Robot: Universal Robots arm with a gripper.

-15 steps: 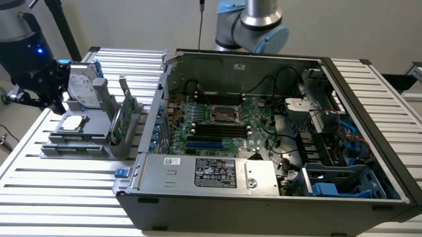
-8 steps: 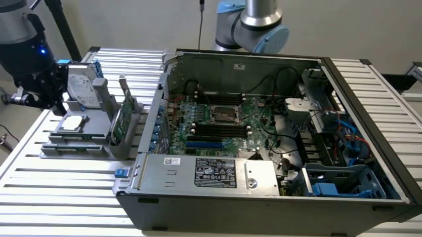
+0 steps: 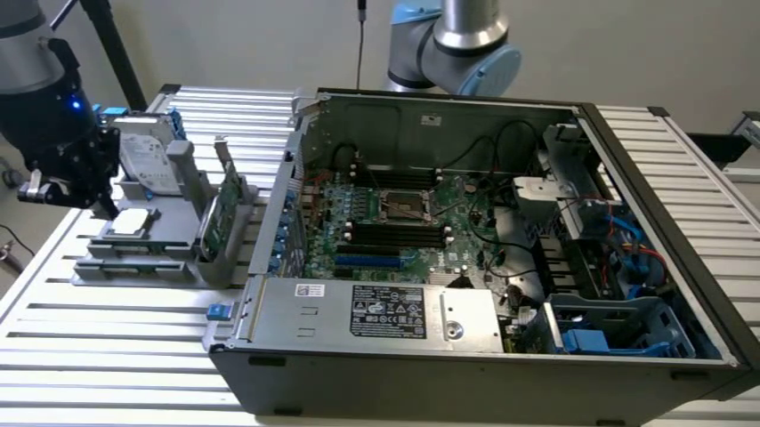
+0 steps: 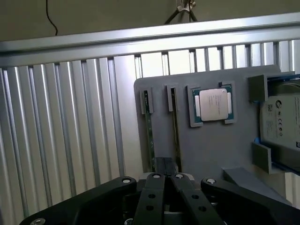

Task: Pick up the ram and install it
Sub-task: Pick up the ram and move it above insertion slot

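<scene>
Barely started. Pincer (image 4: 165,164) is clenched, apparently on nothing, above the grey holder (image 4: 211,150) on the tabletop (image 3: 107,356). Ram (image 4: 149,131) stands in its holder slot, ungrasped. Motherboard slots (image 3: 392,235) look empty.

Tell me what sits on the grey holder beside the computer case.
On the grey holder: the ram standing on edge, a second thin stick beside it, the square processor and the hard drive. The shut pincer covers the sticks' near ends.
</scene>
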